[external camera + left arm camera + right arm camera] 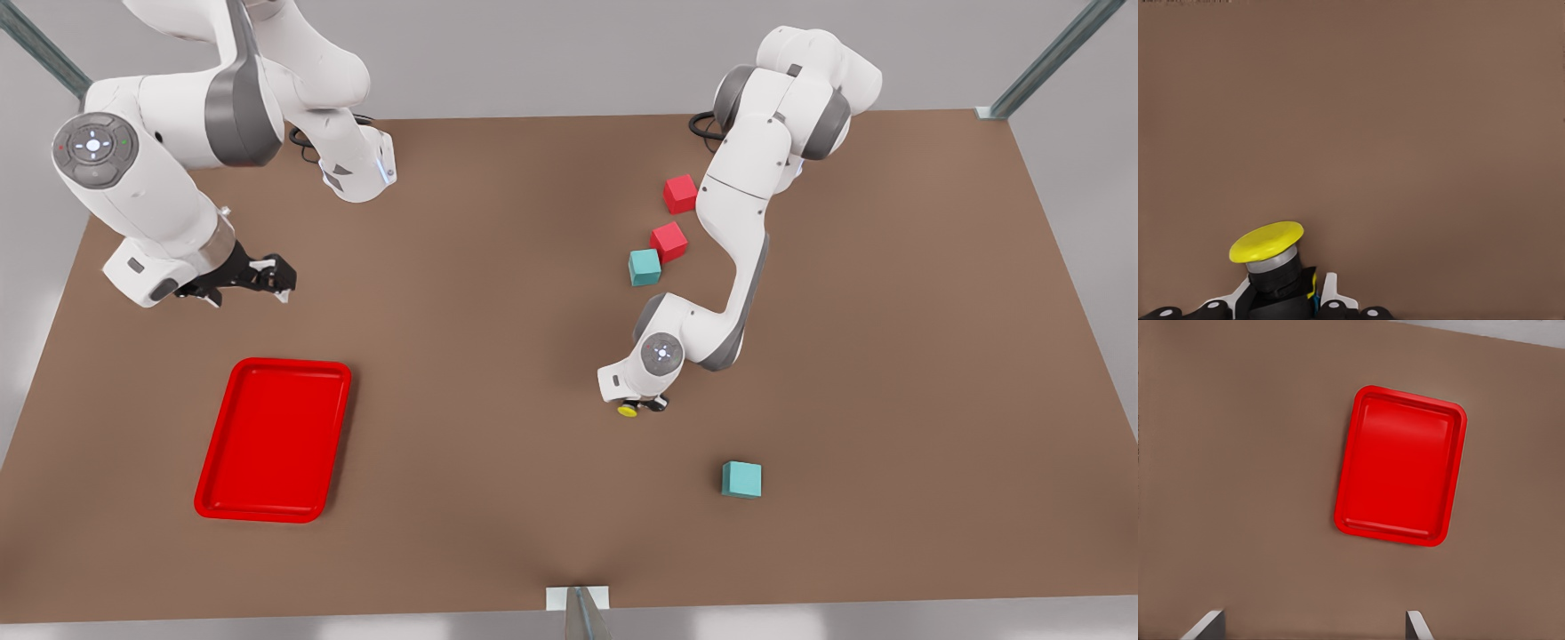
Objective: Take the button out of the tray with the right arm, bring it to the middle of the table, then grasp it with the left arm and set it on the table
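The left gripper clamps the button low over the bench, at 3 o'clock from the tray. The right gripper hovers spread wide at the tray's 12 o'clock.

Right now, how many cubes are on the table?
4. A red cube and another red cube sit beside the arm on the front view's right, with a teal cube touching the second. Another teal cube sits alone nearer the camera. That arm could hide more.

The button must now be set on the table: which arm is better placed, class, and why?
Left. The left gripper grips the button low over the table; the right gripper, open, waits beyond the tray.
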